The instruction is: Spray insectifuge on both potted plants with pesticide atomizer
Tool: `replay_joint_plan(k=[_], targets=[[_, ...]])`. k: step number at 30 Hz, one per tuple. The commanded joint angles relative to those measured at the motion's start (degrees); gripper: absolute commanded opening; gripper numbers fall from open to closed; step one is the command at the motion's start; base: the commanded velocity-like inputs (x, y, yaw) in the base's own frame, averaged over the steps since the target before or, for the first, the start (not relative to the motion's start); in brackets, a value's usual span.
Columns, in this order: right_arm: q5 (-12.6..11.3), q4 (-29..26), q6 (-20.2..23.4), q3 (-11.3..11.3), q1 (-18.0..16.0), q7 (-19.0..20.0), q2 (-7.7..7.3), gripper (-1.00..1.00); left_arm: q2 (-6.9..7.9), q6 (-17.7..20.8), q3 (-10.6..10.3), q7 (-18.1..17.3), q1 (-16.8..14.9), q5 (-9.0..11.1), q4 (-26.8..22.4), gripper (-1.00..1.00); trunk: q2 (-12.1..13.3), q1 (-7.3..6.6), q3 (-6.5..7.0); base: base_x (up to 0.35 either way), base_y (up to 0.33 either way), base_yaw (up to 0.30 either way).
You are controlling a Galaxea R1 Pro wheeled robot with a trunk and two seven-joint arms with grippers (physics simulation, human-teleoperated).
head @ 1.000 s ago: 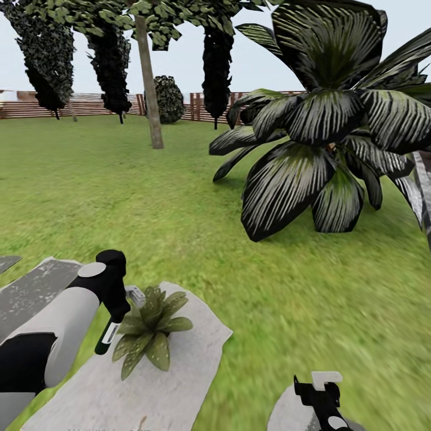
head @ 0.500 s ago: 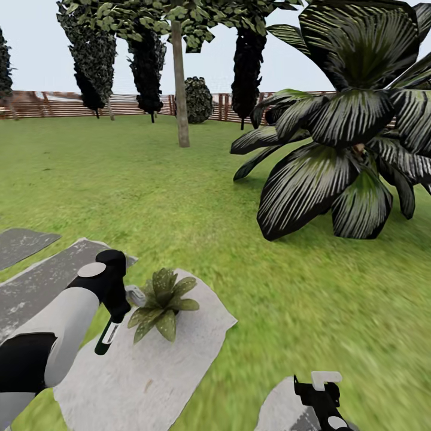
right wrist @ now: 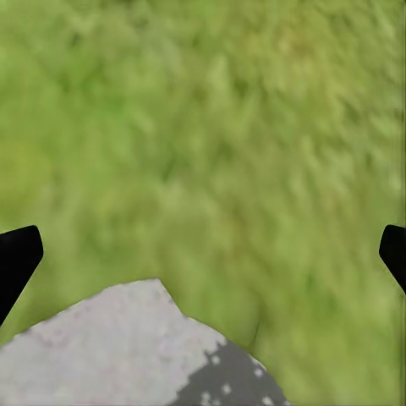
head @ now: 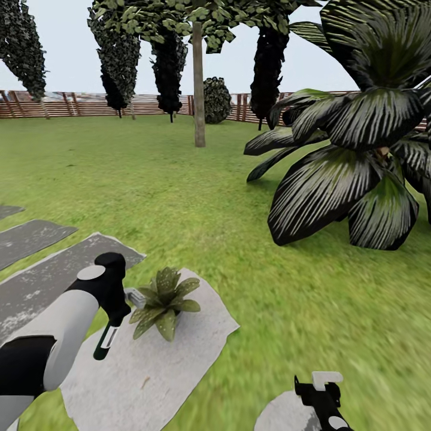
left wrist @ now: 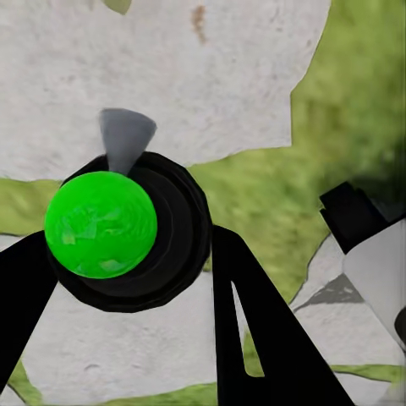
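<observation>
my left gripper [head: 114,320] clamps the pesticide atomizer [head: 105,341], no readable label, just beside 1 potted plant [head: 163,299]. right gripper [head: 326,392] spread, holding nothing.

Green lawn [head: 149,197] filling most of the frame, pale grey stepping stone [head: 149,371] at lower left with a small potted plant [head: 163,301] on its upper part, darker grey stones [head: 36,287] at left edge, rounded grey stone [head: 284,413] at bottom right
</observation>
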Motion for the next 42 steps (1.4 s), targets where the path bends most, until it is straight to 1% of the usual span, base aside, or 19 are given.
replay_joint_plan(k=[1,6,11,19,22,28,37,42], targets=[[-0.50,0.01,-0.15,0.50,-0.03,-0.19,-0.03,1.00,0.02,0.62,0.00,-0.52,0.12,-0.41,-0.06,-1.00,-0.02,-0.01,-0.05,0.027,-0.016,0.001],[-0.50,0.01,-0.15,0.50,-0.03,-0.17,-0.01,1.00,-0.03,0.72,0.28,-0.52,1.39,-0.28,-0.23,-1.00,-0.02,-0.01,-0.05,0.006,-0.003,0.000],[-0.55,-0.04,-0.22,0.50,-0.03,-0.20,0.26,1.00,0.04,0.74,0.42,-0.52,1.65,-0.13,-0.32,-1.00,-0.02,-0.01,-0.05,0.000,0.000,0.017],[-0.56,-0.05,-0.22,0.50,-0.03,-0.20,0.31,1.00,-0.12,0.82,0.98,-0.52,2.50,0.28,-0.44,-1.00,-0.02,-0.01,-0.05,0.007,-0.014,0.244],[-0.58,-0.08,-0.24,0.50,-0.03,-0.17,0.31,1.00,-0.12,0.82,1.49,-0.52,2.62,0.29,-0.49,-1.00,-0.02,-0.01,-0.05,0.075,-0.202,0.142],[-0.48,0.00,-0.16,0.50,-0.03,-0.11,-0.03,1.00,-0.04,0.83,1.64,-0.52,2.64,0.29,-0.50,-1.00,-0.02,-0.01,-0.05,0.034,-0.258,0.012],[-0.46,-0.07,-0.15,0.65,-0.03,-0.12,0.25,1.00,0.01,0.83,1.71,-0.52,2.64,0.29,-0.50,-1.00,-0.02,-0.01,-0.05,0.058,-0.269,0.000],[-0.50,-0.08,-0.22,0.67,-0.03,-0.14,0.38,1.00,0.04,0.83,1.64,-0.52,2.64,0.28,-0.50,-1.00,-0.02,-0.01,-0.05,0.095,-0.084,0.005]])
